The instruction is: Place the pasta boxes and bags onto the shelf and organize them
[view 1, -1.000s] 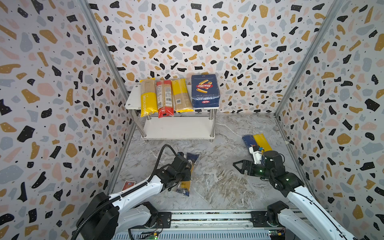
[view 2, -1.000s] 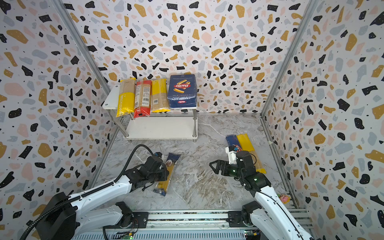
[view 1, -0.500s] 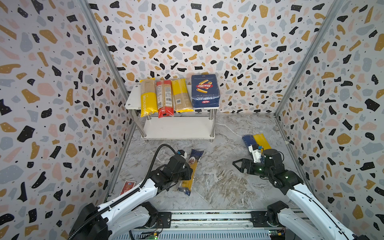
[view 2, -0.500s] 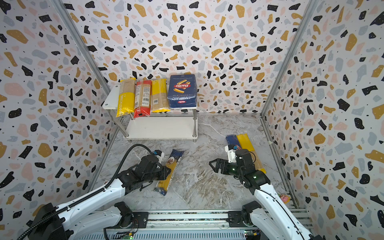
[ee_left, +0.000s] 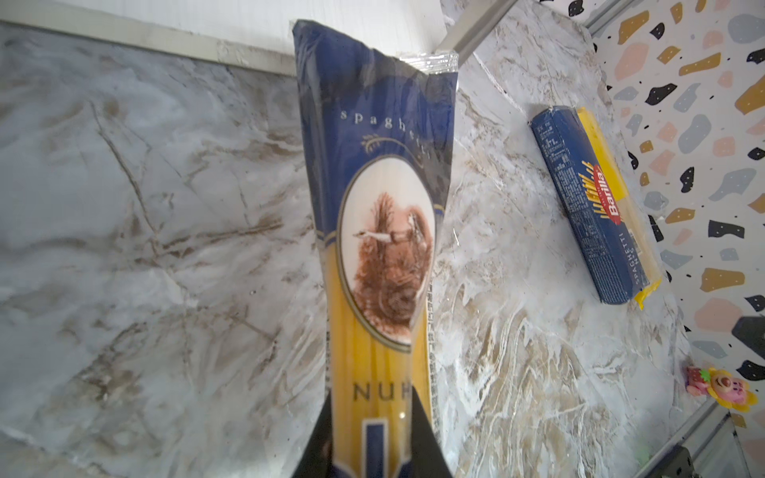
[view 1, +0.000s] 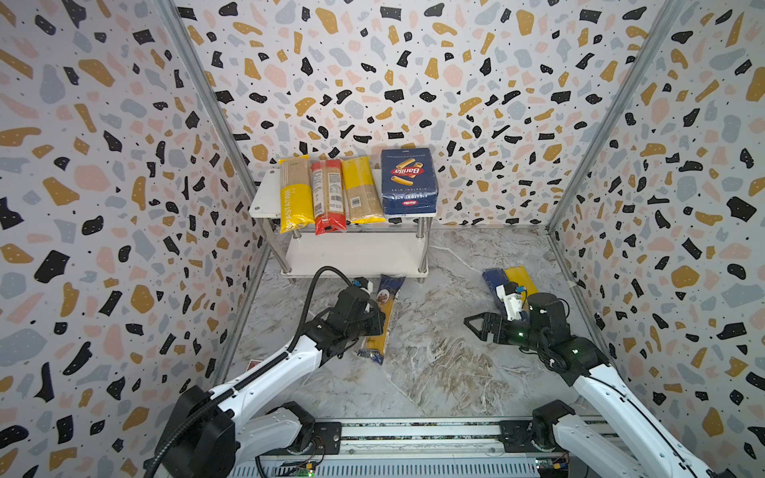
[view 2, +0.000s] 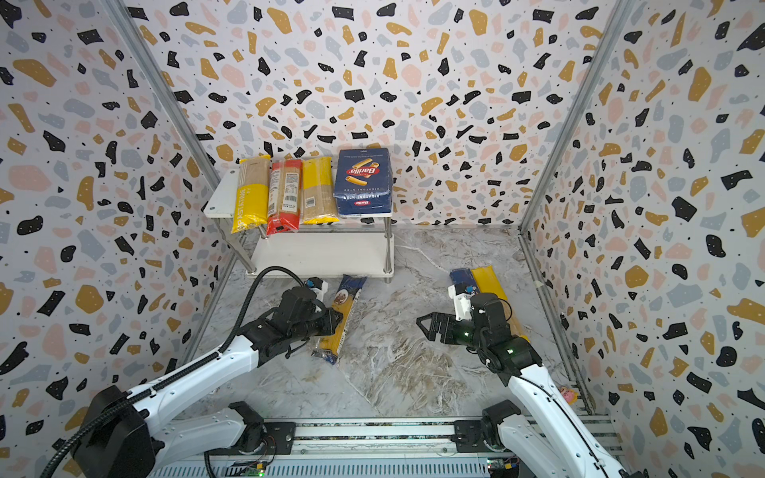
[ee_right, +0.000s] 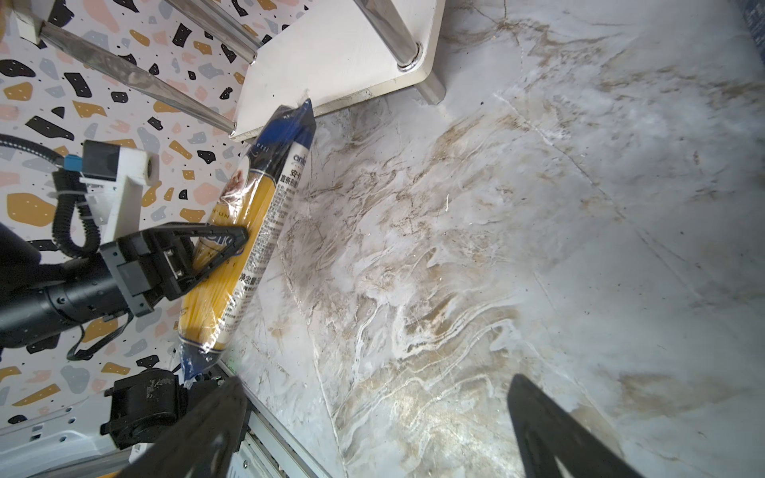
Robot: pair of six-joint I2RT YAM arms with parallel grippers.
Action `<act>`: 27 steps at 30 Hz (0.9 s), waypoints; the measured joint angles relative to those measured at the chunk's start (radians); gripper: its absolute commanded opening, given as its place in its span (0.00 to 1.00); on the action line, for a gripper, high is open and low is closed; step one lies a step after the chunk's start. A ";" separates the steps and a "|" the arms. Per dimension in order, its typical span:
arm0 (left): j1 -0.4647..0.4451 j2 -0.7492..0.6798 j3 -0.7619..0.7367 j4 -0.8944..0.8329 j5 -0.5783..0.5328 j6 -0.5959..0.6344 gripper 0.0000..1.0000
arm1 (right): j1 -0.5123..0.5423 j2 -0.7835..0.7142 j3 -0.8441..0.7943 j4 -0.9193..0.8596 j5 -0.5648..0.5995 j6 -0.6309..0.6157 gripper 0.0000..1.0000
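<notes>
The left gripper (ee_left: pixel 372 449) is clamping the ankara spaghetti bag (ee_left: pixel 381 248) across its yellow middle, and the blue end is jutting ahead of the fingertips to the lower board edge of the shelf (view 1: pixel 352 252). The right gripper (ee_right: pixel 374 380) is hanging spread and empty. The bag is likely handling light and stiff lengthwise, with slick film and brittle strands, so a firm mid-length hold is suiting it best

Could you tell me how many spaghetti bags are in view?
5. On top of the shelf: PASTATIME bag, red-ended bag, yellow-ended bag. In the left gripper: blue-and-yellow bag. On the floor beside the spaghetti box: yellow bag. No others visible.
</notes>
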 measured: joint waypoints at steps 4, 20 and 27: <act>0.023 0.060 0.022 0.043 -0.003 0.036 0.00 | -0.002 0.000 0.006 -0.010 0.009 -0.008 0.99; 0.059 0.313 0.207 0.135 0.016 0.125 0.00 | -0.058 -0.008 0.006 -0.058 0.021 -0.042 0.99; 0.084 0.402 0.251 0.175 0.013 0.151 0.00 | -0.096 0.003 0.006 -0.060 0.013 -0.060 0.99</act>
